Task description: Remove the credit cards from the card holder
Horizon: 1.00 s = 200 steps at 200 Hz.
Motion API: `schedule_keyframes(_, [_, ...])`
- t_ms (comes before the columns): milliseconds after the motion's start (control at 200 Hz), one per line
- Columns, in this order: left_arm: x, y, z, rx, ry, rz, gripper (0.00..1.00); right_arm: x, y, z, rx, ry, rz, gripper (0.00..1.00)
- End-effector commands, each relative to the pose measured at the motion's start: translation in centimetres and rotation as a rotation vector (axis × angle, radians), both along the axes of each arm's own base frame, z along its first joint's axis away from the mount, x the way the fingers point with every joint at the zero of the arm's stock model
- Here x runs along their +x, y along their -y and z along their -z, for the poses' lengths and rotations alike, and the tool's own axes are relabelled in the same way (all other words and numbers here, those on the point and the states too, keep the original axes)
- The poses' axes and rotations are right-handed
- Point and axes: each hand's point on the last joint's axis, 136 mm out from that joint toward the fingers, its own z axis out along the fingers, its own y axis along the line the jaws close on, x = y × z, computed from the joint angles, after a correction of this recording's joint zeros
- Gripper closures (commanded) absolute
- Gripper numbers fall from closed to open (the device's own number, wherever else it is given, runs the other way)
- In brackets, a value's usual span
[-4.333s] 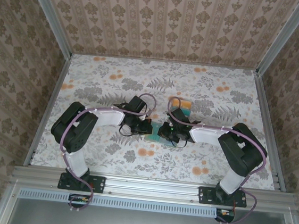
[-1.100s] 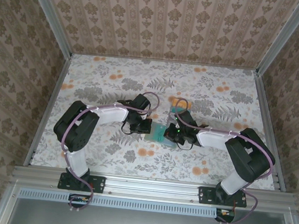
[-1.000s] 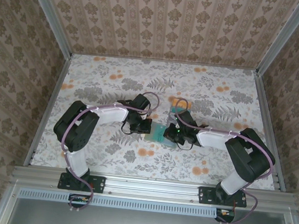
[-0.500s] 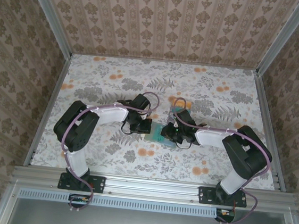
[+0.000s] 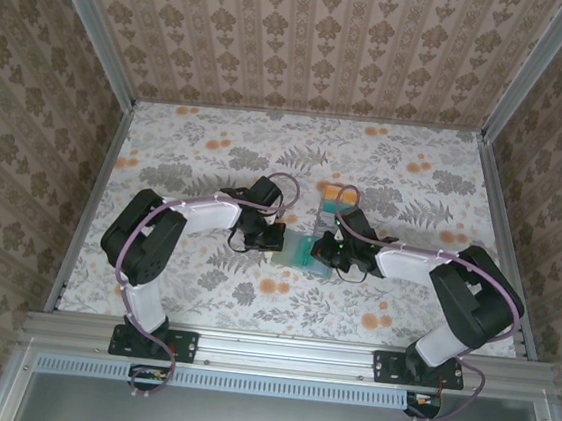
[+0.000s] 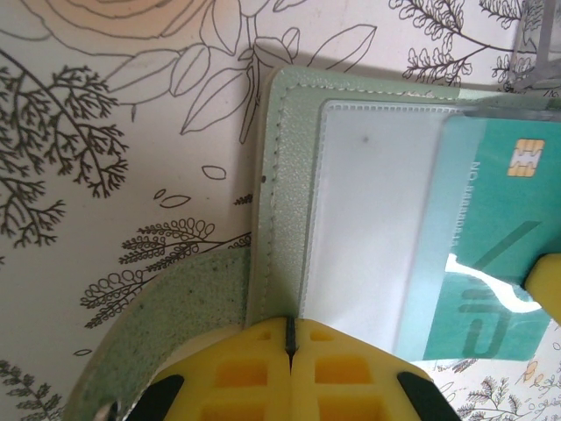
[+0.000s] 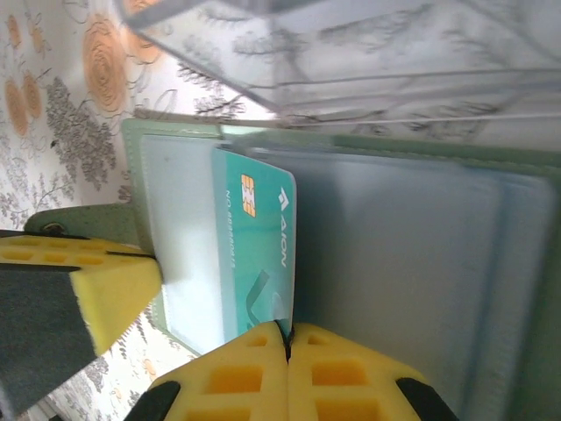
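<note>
- Sage-green card holder is where my left gripper has its bite. The yellow pads are pressed right together with the holder's stitched edge running in between them, and I see no gap at all.
- From the top camera, that gripper sits just left of the holder, roughly mid-table on the floral cloth.
- The holder lies open and flat on the cloth with its grey-blue inner face up. A clear window pocket is on its left half.
- A teal card lies chip side up across the right edge of that pocket. Its left part looks paler, like it's under the plastic, but I can't say how deep it goes. It's a bit skewed against the pocket.
- My right gripper is pinched closed too. Its pads meet with the edge of the teal card going in at the seam, so it has the card and not the holder.
- From above, the right gripper is just right of the holder, so both grippers are nearly nose to nose over it.
</note>
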Motion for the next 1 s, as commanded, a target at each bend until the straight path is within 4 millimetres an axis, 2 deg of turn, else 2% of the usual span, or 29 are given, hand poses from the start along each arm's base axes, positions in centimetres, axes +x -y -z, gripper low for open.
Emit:
schedule_keyframes(0, [-0.6,-1.0,1.6,0.046,-0.047,-0.006,1.00,-1.8,2.8,2.0,-0.093,-0.054,0.035,0.92])
schedule_keyframes(100, [-0.6,-1.0,1.5,0.044,-0.044,-0.005,1.00,-2.2,3.6,1.8,-0.094,-0.051,0.050,0.92])
schedule_keyframes(245, [-0.6,-0.9,1.3,0.040,-0.042,-0.001,1.00,-2.6,4.4,0.2,-0.111,-0.014,0.044,0.90])
schedule_keyframes(265, [-0.6,-0.8,1.3,0.039,-0.042,-0.001,1.00,-2.4,4.5,-0.7,-0.106,0.014,0.041,0.90])
schedule_keyframes(480, [-0.3,-0.5,0.6,0.022,-0.031,0.000,1.00,-2.4,5.3,-4.7,-0.177,0.098,-0.049,0.99])
schedule_keyframes(640, [0.4,0.2,-1.5,-0.013,0.001,0.003,1.00,-2.0,5.4,-8.2,-0.251,0.174,-0.160,1.00])
schedule_keyframes(765, [1.2,0.7,-4.3,-0.048,0.045,0.002,1.00,-1.4,5.7,-11.0,-0.348,0.248,-0.288,1.00])
schedule_keyframes(810, [1.5,0.9,-5.4,-0.060,0.066,0.000,0.88,-1.0,5.7,-11.8,-0.385,0.280,-0.346,1.00])
schedule_keyframes(850, [1.8,0.9,-6.6,-0.070,0.088,-0.004,0.70,-0.8,5.7,-12.4,-0.421,0.312,-0.407,1.00])
schedule_keyframes(880, [2.0,0.9,-7.3,-0.077,0.105,-0.006,0.61,-0.5,5.8,-12.7,-0.464,0.344,-0.467,1.00])
schedule_keyframes(995, [2.5,0.6,-10.1,-0.114,0.170,-0.020,0.46,0.7,6.4,-13.4,-0.613,0.426,-0.641,1.00])
